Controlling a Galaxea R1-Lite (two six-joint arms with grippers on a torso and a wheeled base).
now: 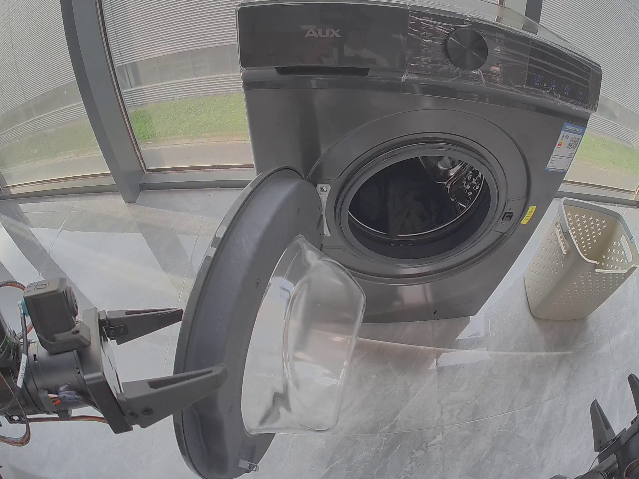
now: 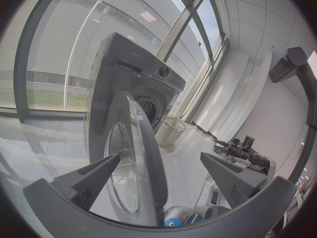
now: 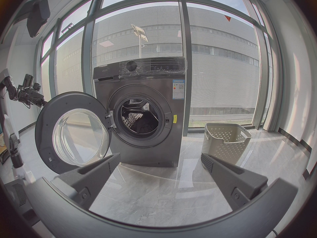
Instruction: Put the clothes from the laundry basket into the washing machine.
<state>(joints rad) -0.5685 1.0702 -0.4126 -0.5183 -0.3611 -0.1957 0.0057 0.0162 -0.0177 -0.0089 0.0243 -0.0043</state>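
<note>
At the lower left of the head view is the left gripper (image 1: 204, 341). Its two dark fingers (image 1: 166, 387) are spread wide apart. They hold nothing. In the left wrist view the same gripper (image 2: 160, 155) has the edge of the round door (image 2: 150, 156) between its fingers. I cannot tell if the fingers touch the door.

Just to the right of it, low in the head view, the door (image 1: 226, 287) hangs wide open. It is grey with a clear glass bowl (image 1: 303, 340) in the middle.

Behind the door, filling the middle and top of the head view, stands the big grey washing machine (image 1: 413, 101). Its round hole is open. Some clothes (image 1: 406, 211) lie inside the drum, and the right wrist view shows them (image 3: 145, 123) too.

Behind the machine is a big window (image 1: 180, 68). Under it is a shiny grey floor (image 1: 432, 400).

At the right edge of the head view, the pale laundry basket (image 1: 579, 261) stands on the floor near the machine.

In the lower right corner is the right gripper (image 1: 612, 394). In the right wrist view its fingers (image 3: 231, 179) are wide apart with nothing between them.
</note>
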